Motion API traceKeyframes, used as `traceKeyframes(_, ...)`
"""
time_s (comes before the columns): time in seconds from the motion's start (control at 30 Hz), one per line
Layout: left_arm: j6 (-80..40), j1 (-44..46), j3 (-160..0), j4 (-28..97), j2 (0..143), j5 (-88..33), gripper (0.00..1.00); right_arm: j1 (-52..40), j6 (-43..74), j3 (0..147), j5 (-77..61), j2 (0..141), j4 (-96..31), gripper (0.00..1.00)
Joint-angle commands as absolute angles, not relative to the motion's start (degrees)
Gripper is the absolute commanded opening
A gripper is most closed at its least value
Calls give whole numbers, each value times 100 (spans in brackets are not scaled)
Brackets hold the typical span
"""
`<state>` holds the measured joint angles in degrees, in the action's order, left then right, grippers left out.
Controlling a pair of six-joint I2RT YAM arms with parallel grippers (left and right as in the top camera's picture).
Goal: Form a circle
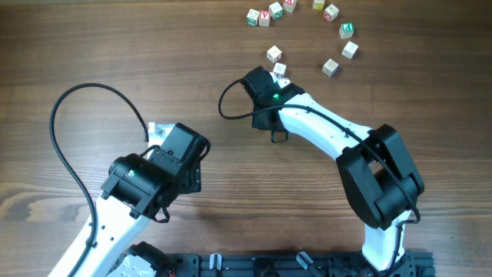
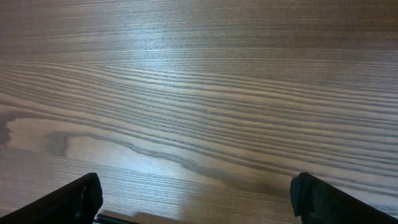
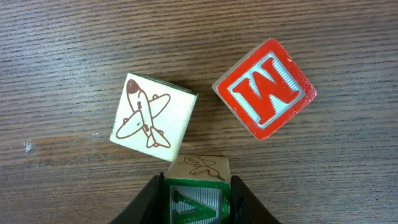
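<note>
Several lettered wooden blocks lie in an open arc at the back right, from one block (image 1: 253,16) round to another (image 1: 330,68). My right gripper (image 1: 270,77) (image 3: 198,200) is shut on a green-lettered block (image 3: 198,186), held just above the table. Directly ahead of it lie an airplane-picture block (image 3: 153,118), almost touching the held block's corner, and a red W block (image 3: 264,88) to the right. Two blocks (image 1: 274,54) (image 1: 280,69) show beside the gripper from above. My left gripper (image 1: 164,138) (image 2: 196,202) is open over bare wood, far from the blocks.
The wooden table (image 1: 115,46) carries nothing else. A black cable (image 1: 77,100) loops at the left beside the left arm. A black rail (image 1: 292,265) runs along the front edge.
</note>
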<state>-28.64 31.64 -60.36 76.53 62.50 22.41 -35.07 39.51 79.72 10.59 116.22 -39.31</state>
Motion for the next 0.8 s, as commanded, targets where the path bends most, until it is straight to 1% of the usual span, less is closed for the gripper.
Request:
traceKeyframes(0.0, -2941, 3133, -6027, 7651, 6208, 2189, 100, -3479, 4125, 7797, 1050, 11677, -4158, 16)
traceKeyframes(0.13, -2943, 3133, -6027, 7651, 6208, 2191, 100, -3479, 4268, 7797, 1096, 11677, -4200, 16)
traceKeyframes(0.23, -2943, 3133, -6027, 7653, 6208, 2191, 100, -3479, 4254, 7797, 1094, 11677, -4141, 21)
traceKeyframes(0.37, -2943, 3133, -6027, 7653, 6208, 2189, 100, -3479, 4257, 7797, 1094, 11677, -4112, 23)
traceKeyframes(0.43, -2943, 3133, -6027, 7651, 6208, 2191, 100, -3479, 4250, 7797, 1094, 11677, -4108, 31)
traceKeyframes(0.53, -2941, 3133, -6027, 7653, 6208, 2189, 100, -3479, 4237, 7797, 1094, 11677, -4101, 32)
traceKeyframes(0.7, -2943, 3133, -6027, 7651, 6208, 2191, 100, -3479, 4237, 7800, 1092, 11677, -4095, 43)
traceKeyframes(0.77, -2943, 3133, -6027, 7651, 6208, 2191, 100, -3479, 4228, 7800, 1092, 11675, -4095, 45)
